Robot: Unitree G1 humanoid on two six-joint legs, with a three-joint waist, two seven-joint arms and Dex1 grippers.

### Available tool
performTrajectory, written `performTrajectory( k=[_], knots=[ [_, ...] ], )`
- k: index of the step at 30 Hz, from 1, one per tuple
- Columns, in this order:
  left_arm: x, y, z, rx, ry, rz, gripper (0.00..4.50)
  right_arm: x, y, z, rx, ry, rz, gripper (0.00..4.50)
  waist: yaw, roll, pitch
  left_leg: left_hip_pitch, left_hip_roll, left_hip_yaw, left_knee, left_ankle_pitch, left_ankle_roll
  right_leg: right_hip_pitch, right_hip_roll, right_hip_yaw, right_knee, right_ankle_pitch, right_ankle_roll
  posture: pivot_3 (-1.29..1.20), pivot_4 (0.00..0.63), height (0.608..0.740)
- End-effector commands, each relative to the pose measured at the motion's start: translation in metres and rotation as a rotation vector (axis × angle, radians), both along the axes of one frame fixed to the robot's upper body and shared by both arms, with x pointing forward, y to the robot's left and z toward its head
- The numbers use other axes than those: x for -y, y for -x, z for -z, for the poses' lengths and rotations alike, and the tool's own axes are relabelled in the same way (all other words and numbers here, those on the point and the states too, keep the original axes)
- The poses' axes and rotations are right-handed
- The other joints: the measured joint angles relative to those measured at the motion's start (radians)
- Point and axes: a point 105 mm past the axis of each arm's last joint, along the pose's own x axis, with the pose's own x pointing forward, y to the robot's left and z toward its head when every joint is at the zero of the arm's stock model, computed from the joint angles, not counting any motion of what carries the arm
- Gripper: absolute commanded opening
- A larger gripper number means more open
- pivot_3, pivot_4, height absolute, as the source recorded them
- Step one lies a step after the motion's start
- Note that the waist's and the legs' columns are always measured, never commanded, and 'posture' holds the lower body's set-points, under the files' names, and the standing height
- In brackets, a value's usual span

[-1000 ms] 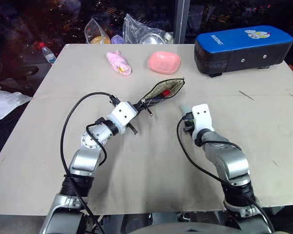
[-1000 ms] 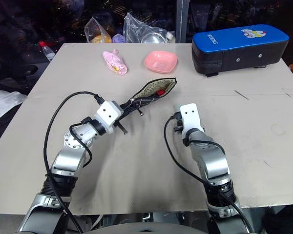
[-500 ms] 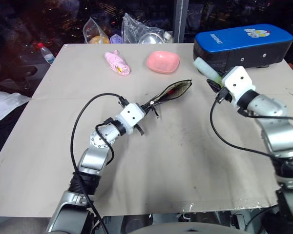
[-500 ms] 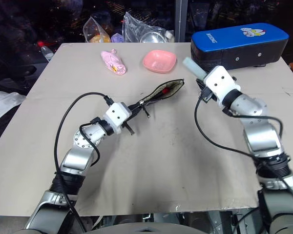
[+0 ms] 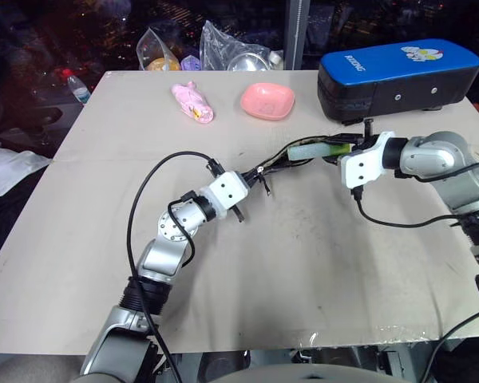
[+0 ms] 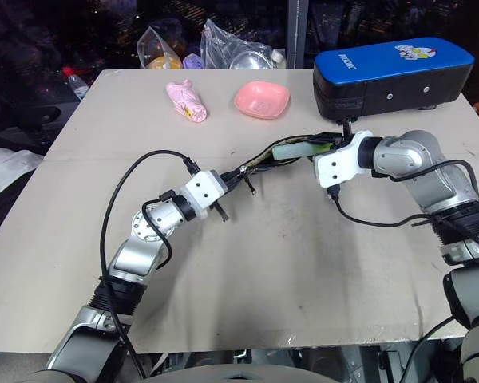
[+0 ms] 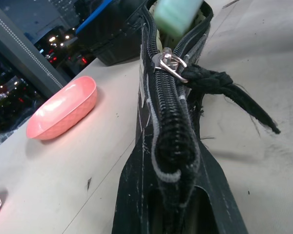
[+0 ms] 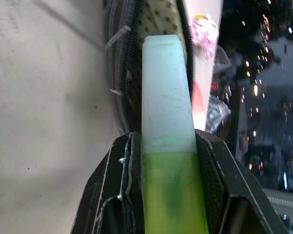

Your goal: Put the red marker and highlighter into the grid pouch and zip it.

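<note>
Right wrist view, translucent mint highlighter (image 8: 167,97), coiled-zipper fabric grid pouch (image 8: 136,58)

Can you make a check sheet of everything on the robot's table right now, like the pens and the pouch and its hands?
Surface: tan table, some dark scuff marks.
Job's things: grid pouch unzipped, mouth toward the highlighter, whose pale end is at the opening. Red marker: not visible.
Clutter: pink dish, pink wrapped item, blue-and-black case, all at the far edge.
Grippers: left gripper shut on the pouch's closed end; right gripper shut on the highlighter's green cap.
Cables: black cable looping off the left arm, another under the right wrist.
Surroundings: plastic bags and a bottle beyond the table.
</note>
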Motion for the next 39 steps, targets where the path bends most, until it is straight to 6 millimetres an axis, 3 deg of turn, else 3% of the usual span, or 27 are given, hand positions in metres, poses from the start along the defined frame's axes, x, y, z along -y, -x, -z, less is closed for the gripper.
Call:
performTrajectory(
  k=[1, 11, 13, 17, 19, 22, 26, 31, 39],
  knots=[
    [0.011, 0.004, -0.017, 0.078, 0.007, 0.038, 0.00, -0.014, 0.000, -0.013, 0.068, 0.034, -0.078, 0.89, 0.000, 0.000, 0.000, 0.000, 0.000, 0.000, 0.000, 0.000, 0.000, 0.000, 0.000, 0.000, 0.000, 0.000, 0.000, 0.00, 0.150, 0.717],
    [0.021, 0.007, -0.019, 0.103, -0.022, 0.084, 0.00, -0.046, -0.004, 0.001, 0.037, 0.068, -0.181, 0.89, 0.001, 0.000, 0.000, 0.000, 0.000, 0.001, 0.001, 0.000, 0.000, 0.000, 0.000, 0.000, 0.001, 0.000, 0.000, 0.00, 0.150, 0.717],
    [0.017, 0.005, -0.017, 0.094, -0.014, 0.066, 0.00, -0.045, -0.011, 0.002, 0.029, 0.051, -0.147, 1.88, 0.000, 0.000, 0.000, 0.000, 0.000, 0.001, 0.001, 0.000, 0.000, 0.000, 0.000, 0.000, 0.001, 0.000, 0.000, 0.00, 0.150, 0.717],
    [0.010, -0.001, -0.014, 0.081, -0.004, 0.031, 0.00, -0.032, -0.023, -0.032, 0.044, -0.153, -0.050, 3.52, 0.002, 0.001, 0.000, 0.000, 0.001, 0.001, 0.001, 0.000, 0.000, 0.000, 0.000, 0.000, 0.001, 0.000, 0.000, 0.00, 0.150, 0.717],
    [0.010, -0.001, -0.011, 0.076, -0.009, 0.030, 0.00, -0.020, -0.024, -0.040, 0.051, -0.176, -0.017, 4.40, 0.005, 0.001, 0.000, 0.000, 0.001, 0.001, 0.001, 0.000, 0.000, 0.000, 0.000, 0.000, 0.001, 0.000, 0.000, 0.00, 0.150, 0.717],
    [0.013, 0.001, -0.008, 0.064, 0.003, 0.038, 0.00, 0.007, -0.021, -0.055, -0.043, -0.369, 0.086, 4.40, 0.013, 0.001, 0.000, 0.000, 0.000, 0.001, 0.001, 0.000, 0.000, 0.000, -0.001, 0.000, 0.000, 0.000, 0.000, 0.00, 0.150, 0.717],
    [0.013, 0.001, -0.007, 0.053, 0.014, 0.039, 0.00, 0.025, -0.006, -0.052, -0.151, -0.490, 0.161, 4.40, 0.015, 0.001, 0.000, 0.000, 0.001, 0.000, 0.001, 0.000, 0.000, 0.000, 0.000, 0.000, 0.001, 0.000, 0.000, 0.00, 0.150, 0.717],
    [0.014, 0.001, -0.005, 0.044, 0.027, 0.039, 0.00, 0.030, 0.015, -0.034, -0.248, -0.537, 0.208, 4.40, 0.014, 0.001, 0.000, 0.000, 0.001, -0.001, 0.001, 0.000, 0.000, 0.001, 0.000, -0.001, 0.001, 0.000, 0.000, 0.00, 0.150, 0.717],
    [0.011, -0.001, -0.008, 0.047, 0.036, 0.027, 0.00, 0.032, 0.019, -0.028, -0.401, -0.703, 0.289, 4.40, 0.014, 0.001, 0.000, 0.000, 0.000, 0.000, 0.001, 0.000, 0.000, 0.001, 0.000, 0.000, 0.001, 0.000, 0.000, 0.00, 0.150, 0.717]
  ],
)
